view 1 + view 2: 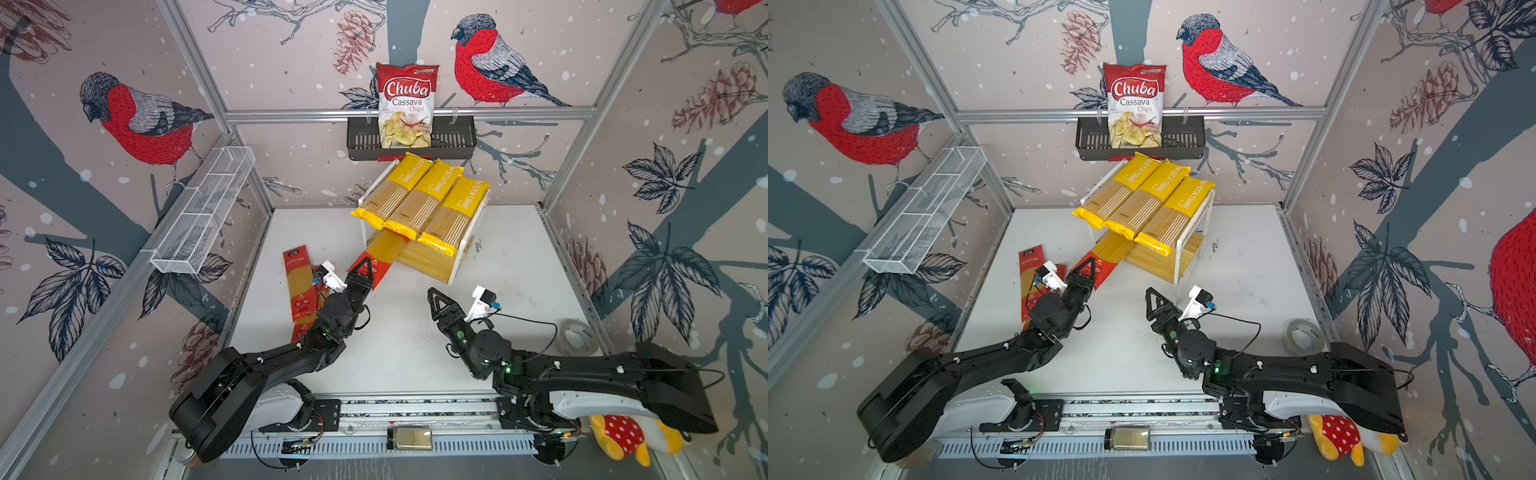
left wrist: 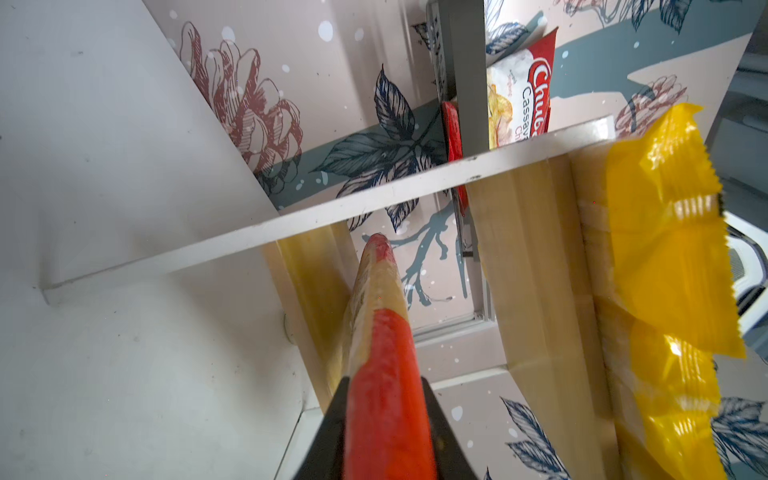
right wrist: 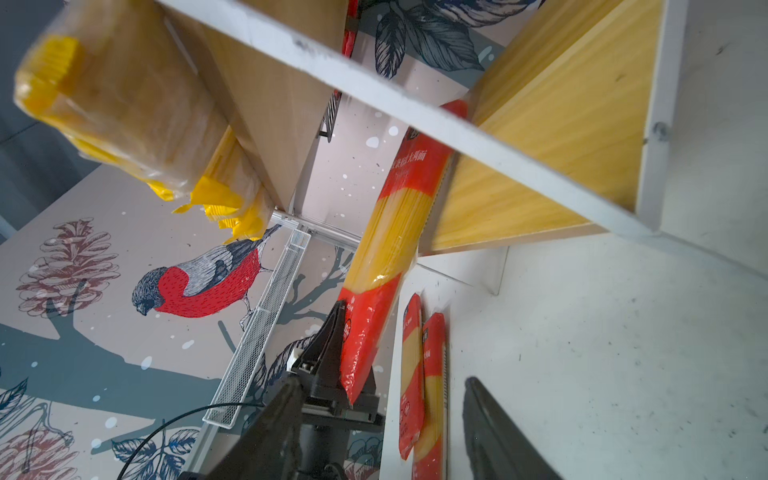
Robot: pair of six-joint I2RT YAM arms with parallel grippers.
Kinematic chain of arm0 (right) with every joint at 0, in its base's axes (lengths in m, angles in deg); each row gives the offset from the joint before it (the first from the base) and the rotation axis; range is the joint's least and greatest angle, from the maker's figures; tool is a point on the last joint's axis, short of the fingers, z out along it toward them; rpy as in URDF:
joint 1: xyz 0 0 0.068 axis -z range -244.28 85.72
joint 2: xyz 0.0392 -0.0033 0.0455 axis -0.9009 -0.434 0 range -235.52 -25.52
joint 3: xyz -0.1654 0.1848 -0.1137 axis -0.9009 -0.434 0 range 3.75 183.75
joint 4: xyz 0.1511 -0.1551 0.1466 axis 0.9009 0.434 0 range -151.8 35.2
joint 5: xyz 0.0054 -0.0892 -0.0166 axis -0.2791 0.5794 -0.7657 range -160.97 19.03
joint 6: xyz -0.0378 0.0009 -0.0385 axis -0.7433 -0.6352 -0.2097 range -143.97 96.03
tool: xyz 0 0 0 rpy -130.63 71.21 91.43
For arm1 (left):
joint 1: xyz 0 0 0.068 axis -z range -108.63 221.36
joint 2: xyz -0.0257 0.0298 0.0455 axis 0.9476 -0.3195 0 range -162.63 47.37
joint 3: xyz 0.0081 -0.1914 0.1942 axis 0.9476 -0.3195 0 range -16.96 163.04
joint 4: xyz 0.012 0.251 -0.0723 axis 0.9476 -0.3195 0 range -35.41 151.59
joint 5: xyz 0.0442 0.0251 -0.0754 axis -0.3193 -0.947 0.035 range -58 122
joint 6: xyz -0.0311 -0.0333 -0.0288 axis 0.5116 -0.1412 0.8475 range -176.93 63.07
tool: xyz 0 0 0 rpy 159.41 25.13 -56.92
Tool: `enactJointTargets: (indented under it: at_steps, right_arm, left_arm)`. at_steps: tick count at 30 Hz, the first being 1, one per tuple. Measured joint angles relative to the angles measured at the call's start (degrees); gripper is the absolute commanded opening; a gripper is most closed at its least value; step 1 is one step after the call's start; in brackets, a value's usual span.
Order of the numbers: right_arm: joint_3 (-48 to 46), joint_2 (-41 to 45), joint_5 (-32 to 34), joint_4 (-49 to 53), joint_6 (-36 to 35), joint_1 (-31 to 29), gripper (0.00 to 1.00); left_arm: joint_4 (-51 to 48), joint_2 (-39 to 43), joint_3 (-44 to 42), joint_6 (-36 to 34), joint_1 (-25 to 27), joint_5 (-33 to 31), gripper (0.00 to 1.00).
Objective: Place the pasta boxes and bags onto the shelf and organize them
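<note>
Three yellow pasta bags lie side by side on the top tier of the shelf. My left gripper is shut on the near end of a red pasta pack. The pack's far end reaches into the shelf's lower tier. Two more red packs lie on the table beside the left arm. My right gripper hangs open and holds nothing, in front of the shelf.
A Chuba chips bag stands in a black basket on the back wall. A white wire mesh tray hangs on the left wall. A tape roll lies at the table's right; a plush toy sits by the right arm's base.
</note>
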Motion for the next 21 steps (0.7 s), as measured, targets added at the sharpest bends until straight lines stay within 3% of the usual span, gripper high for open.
enactJointTargets:
  at_steps: [4, 8, 14, 21]
  right_arm:
    - [-1.14, 1.75, 1.57, 2.23, 1.05, -0.31, 0.62]
    - [-1.57, 2.73, 2.75, 3.58, 1.44, -0.44, 0.62]
    - [-1.60, 3.02, 3.63, 4.13, 1.44, -0.44, 0.62]
    - [-1.75, 2.47, 4.00, 4.09, 1.44, -0.44, 0.62]
  left_arm:
    - [1.90, -5.46, 3.50, -0.52, 0.50, -4.20, 0.00]
    - [5.11, -11.39, 5.33, -0.46, 0.61, -4.37, 0.00]
    - [7.89, -14.86, 6.14, 0.83, 0.63, -2.75, 0.27]
    - [10.54, -12.87, 5.42, 1.05, 0.66, -0.15, 0.59]
